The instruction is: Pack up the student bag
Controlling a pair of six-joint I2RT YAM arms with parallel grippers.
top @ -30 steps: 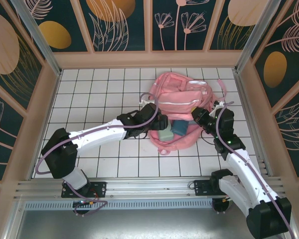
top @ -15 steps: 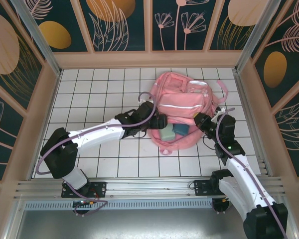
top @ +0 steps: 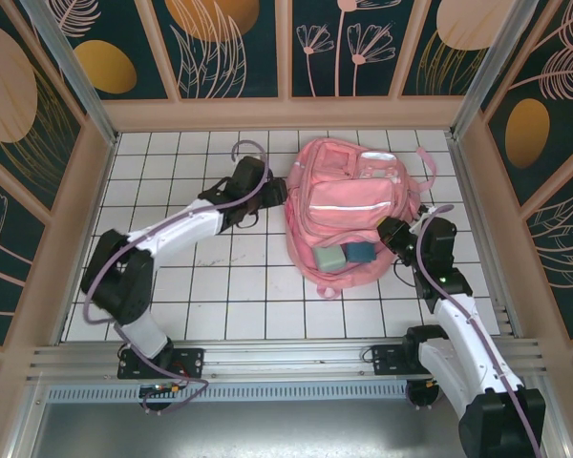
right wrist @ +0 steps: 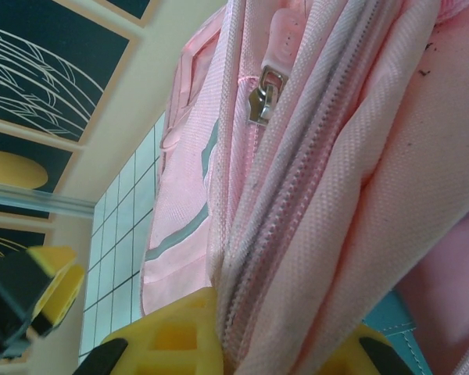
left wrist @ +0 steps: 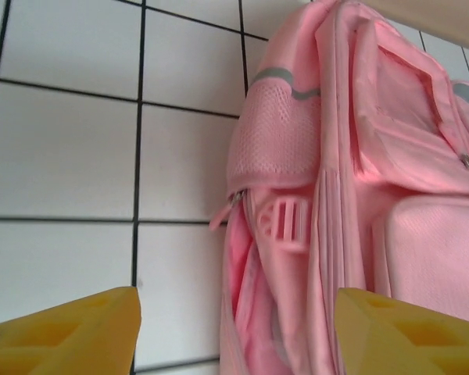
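I get bright, even overhead light on the white table [top: 172, 296], a soft faint shadow just near the left arm [top: 172, 232], and crisp weave on the student bag [right wrist: 359, 156] close to my right wrist camera.

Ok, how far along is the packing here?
Done: a mint-green case and a teal item lie in the open mouth of the student bag. In hand: the right claw pinches the bag's rim fabric; the left claw stands open beside it. Left, probably: pushing both deeper, zipping up.
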